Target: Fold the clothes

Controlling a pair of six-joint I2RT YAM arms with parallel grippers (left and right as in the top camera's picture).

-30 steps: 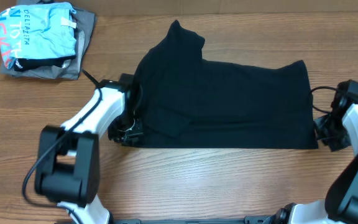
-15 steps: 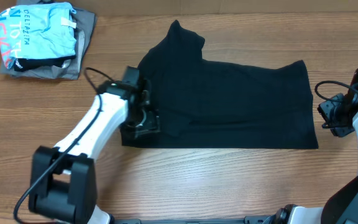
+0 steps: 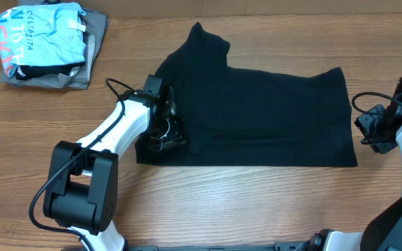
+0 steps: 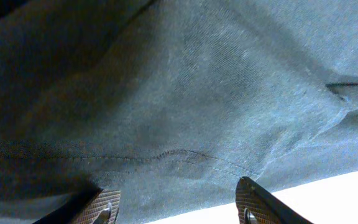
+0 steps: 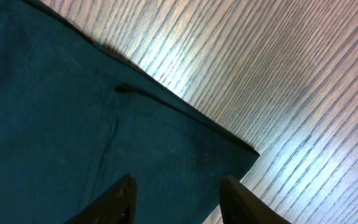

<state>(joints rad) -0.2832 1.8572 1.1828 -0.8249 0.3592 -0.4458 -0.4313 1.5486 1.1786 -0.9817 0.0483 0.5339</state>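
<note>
The clothes, a black T-shirt (image 3: 257, 111), lie folded flat across the middle of the table, one sleeve pointing to the far side. My left gripper (image 3: 167, 134) hovers over the shirt's near left corner. In the left wrist view it (image 4: 179, 208) is open above the dark fabric (image 4: 185, 93) and a stitched hem, holding nothing. My right gripper (image 3: 367, 132) is just off the shirt's right edge. In the right wrist view it (image 5: 178, 193) stands open above the shirt's corner (image 5: 73, 124), nothing between the fingers.
A light blue printed shirt (image 3: 44, 35) rests on a grey folded garment (image 3: 96, 31) at the far left corner. Bare wooden table (image 3: 257, 202) runs along the near side. Thin cables loop off both wrists.
Both grippers have opened and let go of the shirt. The left gripper has moved right and away from me, onto the shirt's left part. The right gripper rose slightly off the hem.
</note>
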